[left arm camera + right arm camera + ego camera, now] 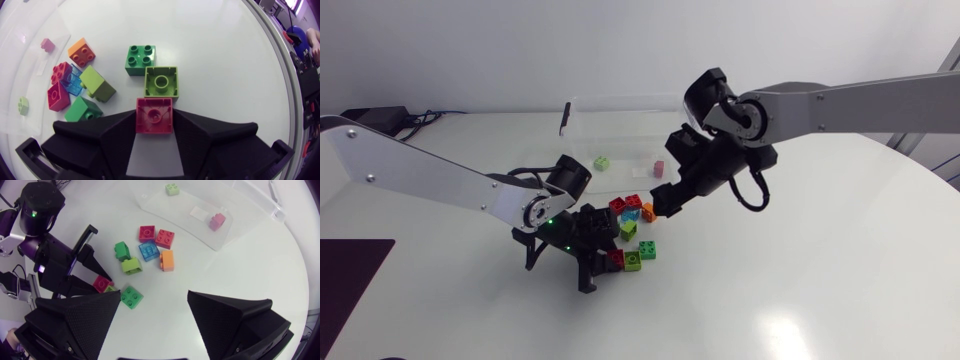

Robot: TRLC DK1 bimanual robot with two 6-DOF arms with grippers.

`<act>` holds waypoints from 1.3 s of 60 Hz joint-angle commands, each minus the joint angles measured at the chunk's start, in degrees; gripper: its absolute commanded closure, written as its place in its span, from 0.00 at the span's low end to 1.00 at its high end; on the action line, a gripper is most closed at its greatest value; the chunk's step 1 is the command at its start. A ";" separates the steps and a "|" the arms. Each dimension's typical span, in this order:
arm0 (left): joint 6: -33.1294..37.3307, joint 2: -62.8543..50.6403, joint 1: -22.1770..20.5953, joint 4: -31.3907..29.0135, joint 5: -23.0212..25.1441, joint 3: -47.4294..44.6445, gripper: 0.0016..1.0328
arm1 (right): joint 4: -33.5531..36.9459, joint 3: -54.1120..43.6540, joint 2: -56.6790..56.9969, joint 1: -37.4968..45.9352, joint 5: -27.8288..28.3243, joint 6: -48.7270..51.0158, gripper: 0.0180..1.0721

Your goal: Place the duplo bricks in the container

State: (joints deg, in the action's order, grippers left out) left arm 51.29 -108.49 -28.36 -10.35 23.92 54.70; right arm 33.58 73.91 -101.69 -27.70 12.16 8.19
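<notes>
The red brick is sitting pinched between the fingers of the left claw, low over the white table. A lime brick is lying just ahead of it. A green brick, an orange brick, a blue brick and a few more are lying loose close by. Behind them the clear container is holding a pale green brick and a pink brick. The right claw is hanging spread wide above the pile, gripping nothing. A dark patch is showing at the table's left edge.

No readable text or numbers, white sticker in the container too blurred to read
</notes>
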 commanded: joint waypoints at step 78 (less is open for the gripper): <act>-19.03 1.61 14.74 8.06 2.44 27.22 0.72 | 7.99 9.15 -18.98 -9.65 -8.74 -17.50 0.22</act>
State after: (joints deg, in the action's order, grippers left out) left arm 34.28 -104.03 -13.87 -3.01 26.48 78.37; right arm 40.36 82.74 -119.13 -36.84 3.57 -7.57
